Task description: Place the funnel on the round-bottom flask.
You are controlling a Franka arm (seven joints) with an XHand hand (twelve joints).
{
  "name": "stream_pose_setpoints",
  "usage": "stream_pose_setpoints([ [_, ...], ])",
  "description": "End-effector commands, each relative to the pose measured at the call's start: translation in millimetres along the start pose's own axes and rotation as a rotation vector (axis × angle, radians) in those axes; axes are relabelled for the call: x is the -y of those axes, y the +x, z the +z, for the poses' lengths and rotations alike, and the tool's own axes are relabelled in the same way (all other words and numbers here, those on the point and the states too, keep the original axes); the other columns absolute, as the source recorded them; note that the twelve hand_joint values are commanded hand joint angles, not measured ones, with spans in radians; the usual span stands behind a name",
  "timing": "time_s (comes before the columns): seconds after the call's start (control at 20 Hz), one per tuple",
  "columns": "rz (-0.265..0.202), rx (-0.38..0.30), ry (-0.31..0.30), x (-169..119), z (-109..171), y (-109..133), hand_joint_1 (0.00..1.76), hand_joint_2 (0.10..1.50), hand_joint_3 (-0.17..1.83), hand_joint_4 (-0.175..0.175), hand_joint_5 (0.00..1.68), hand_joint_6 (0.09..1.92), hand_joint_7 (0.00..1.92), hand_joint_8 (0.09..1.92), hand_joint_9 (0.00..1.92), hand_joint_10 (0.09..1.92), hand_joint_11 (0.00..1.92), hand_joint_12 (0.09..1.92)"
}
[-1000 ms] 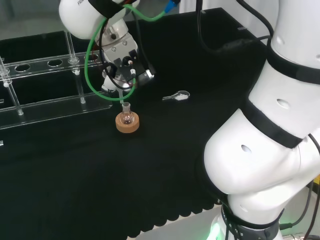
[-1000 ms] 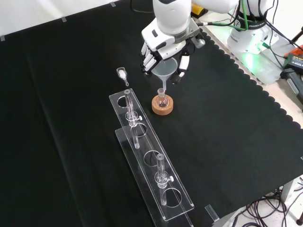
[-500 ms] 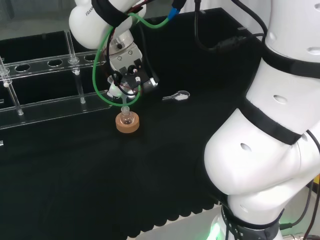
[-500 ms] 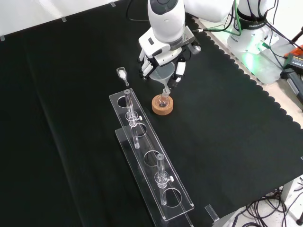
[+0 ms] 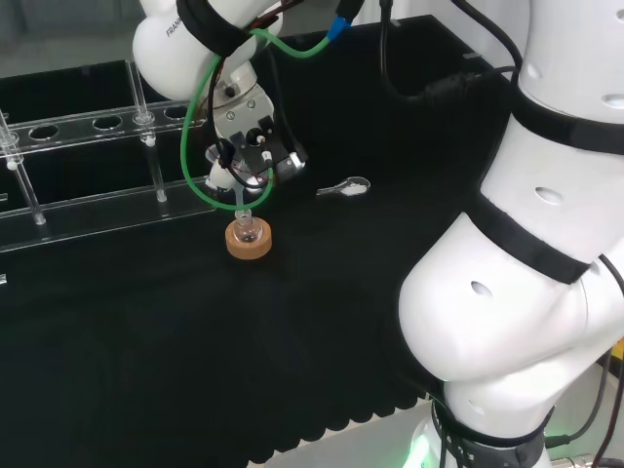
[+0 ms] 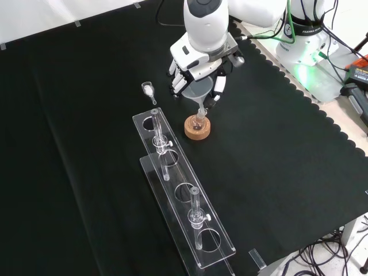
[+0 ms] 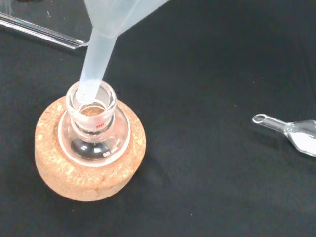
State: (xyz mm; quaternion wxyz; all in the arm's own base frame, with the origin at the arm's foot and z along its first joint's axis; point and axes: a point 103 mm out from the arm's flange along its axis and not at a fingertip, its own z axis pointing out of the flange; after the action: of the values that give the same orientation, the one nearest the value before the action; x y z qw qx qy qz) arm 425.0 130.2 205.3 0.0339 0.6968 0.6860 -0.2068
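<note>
A small clear round-bottom flask [image 7: 94, 133] sits upright in a cork ring [image 7: 89, 170] on the black cloth, seen also in the front view as the flask [image 6: 198, 122] on its cork ring [image 6: 198, 130]. The hand [image 6: 198, 60] is curled round the wide cone of a translucent funnel [image 6: 199, 92], directly above the flask. In the wrist view the funnel stem [image 7: 96, 61] slants down and its tip sits just inside the flask's neck. In the head view the hand [image 5: 249, 136] hangs over the cork ring [image 5: 249, 241].
One long clear two-tier acrylic rack [image 6: 184, 201] with glass tubes lies left of the flask in the front view. A small glass scoop [image 7: 291, 133] holding white powder lies on the cloth nearby, the scoop [image 5: 346, 187] being to the right in the head view.
The hand has lowered with the funnel, bringing the stem tip from above the flask down into its neck. Over the last half second it barely moved.
</note>
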Motion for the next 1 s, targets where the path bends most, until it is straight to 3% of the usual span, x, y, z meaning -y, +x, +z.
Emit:
stream_pose_setpoints([
  [0.05, -0.001, 0.006, -0.003, -4, 0, -1, 0.84, 0.76, 0.59, -0.110, 0.95, 0.76, 1.00, 0.81, 1.40, 0.35, 1.05, 0.92],
  [1.0, -0.008, 0.001, 0.032, -17, 22, 4, 0.85, 0.76, 0.59, -0.113, 0.95, 0.77, 0.99, 0.82, 1.38, 0.34, 1.04, 0.92],
])
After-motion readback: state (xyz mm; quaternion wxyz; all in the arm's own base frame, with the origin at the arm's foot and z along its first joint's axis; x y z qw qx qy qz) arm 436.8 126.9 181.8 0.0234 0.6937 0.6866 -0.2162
